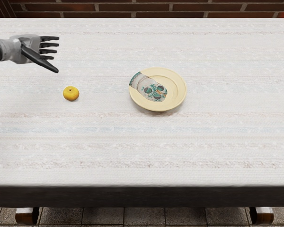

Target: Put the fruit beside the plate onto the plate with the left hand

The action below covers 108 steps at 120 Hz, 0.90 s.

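Pale textured table [189, 156], brick wall [132, 7] behind it. The left hand [38, 49] hovers far left, fingers [49, 45] spread wide and holding nothing. The yellow fruit [71, 93] sits on the table a bit nearer and right of them, not touching, and the cream plate [180, 80] is further right again.

Bright, even light falls from above on the pale table [217, 142], whose weave looks slightly soft and smeared. The fruit [71, 93] and plate [180, 90] cast only faint, tight shadows along their lower rims, while the table's front edge and the floor [142, 216] beneath sit in deep shade.
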Each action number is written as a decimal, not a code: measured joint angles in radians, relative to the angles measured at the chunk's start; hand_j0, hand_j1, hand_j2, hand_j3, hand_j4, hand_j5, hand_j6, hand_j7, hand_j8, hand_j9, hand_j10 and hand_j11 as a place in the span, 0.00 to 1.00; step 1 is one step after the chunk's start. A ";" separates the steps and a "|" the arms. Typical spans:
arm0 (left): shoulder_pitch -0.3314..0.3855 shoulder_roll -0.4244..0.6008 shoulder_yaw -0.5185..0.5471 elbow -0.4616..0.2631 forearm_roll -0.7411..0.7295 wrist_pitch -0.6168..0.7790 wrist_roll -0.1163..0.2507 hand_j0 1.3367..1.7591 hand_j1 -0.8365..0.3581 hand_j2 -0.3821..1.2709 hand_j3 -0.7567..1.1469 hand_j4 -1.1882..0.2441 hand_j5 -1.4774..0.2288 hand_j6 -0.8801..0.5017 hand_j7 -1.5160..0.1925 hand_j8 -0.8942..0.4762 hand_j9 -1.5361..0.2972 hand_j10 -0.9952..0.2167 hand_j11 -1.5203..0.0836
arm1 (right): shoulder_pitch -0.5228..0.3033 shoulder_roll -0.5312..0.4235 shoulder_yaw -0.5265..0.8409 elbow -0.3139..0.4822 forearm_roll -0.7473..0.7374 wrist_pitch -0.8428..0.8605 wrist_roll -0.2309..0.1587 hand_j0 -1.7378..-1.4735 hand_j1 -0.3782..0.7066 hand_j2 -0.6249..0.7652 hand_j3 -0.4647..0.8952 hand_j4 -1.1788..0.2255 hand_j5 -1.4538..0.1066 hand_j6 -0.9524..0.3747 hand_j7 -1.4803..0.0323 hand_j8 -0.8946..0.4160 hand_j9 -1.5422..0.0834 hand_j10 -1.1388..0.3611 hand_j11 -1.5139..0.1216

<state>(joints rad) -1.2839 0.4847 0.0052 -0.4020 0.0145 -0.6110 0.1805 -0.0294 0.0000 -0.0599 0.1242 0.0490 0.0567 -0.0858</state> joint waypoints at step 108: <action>-0.196 -0.055 0.065 -0.180 0.518 0.000 0.242 0.76 0.99 0.23 0.40 0.83 0.87 0.63 0.89 0.65 0.84 0.82 0.95 | -0.017 0.000 -0.003 0.003 0.000 0.000 0.000 0.30 0.05 0.45 0.34 0.82 0.91 0.70 0.96 0.66 0.93 0.74 0.91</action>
<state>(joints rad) -1.4803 0.4296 0.0702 -0.5823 0.5330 -0.6110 0.4223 -0.0460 0.0000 -0.0629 0.1273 0.0491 0.0567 -0.0859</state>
